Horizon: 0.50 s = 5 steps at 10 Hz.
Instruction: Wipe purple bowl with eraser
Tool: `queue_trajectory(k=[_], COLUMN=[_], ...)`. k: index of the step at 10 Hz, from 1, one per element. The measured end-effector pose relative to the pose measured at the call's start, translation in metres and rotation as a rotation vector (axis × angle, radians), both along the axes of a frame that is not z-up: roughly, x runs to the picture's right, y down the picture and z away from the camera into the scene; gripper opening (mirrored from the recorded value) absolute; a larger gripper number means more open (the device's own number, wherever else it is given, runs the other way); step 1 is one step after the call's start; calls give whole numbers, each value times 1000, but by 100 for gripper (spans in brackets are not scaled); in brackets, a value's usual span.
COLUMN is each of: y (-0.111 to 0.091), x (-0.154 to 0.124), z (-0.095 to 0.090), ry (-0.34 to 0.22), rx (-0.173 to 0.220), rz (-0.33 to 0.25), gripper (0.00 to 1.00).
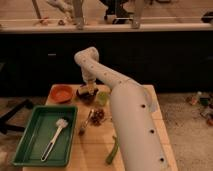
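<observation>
The purple bowl [85, 96] is small and dark and stands at the back of the wooden table [135, 95], right of the orange bowl [62, 93]. My white arm reaches from the lower right up and over the table, then bends down. The gripper [89, 89] hangs directly over the purple bowl, at or just inside its rim. A small pale patch shows at the gripper's tip. I cannot tell whether it is the eraser, and no eraser shows elsewhere.
A green tray [27, 150] at the front left holds a white-bristled brush [56, 134]. A pale green cup [103, 98] stands right of the purple bowl. A dark brown clump [97, 117], a spoon [84, 123] and a long green item [112, 150] lie mid-table. A dark counter runs behind.
</observation>
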<state>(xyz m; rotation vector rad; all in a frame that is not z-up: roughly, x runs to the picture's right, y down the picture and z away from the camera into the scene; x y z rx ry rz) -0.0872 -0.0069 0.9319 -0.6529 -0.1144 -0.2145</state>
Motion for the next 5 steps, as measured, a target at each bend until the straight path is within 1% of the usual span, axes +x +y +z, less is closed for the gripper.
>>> queue_trajectory(k=[1,3,5], y=[1,3,9], x=[3,-1,-22], z=[-2,-4,-8], ry=[8,11,-5], rx=[-1,-4,-9], rz=[1,-6,-20], gripper=[0,0,0])
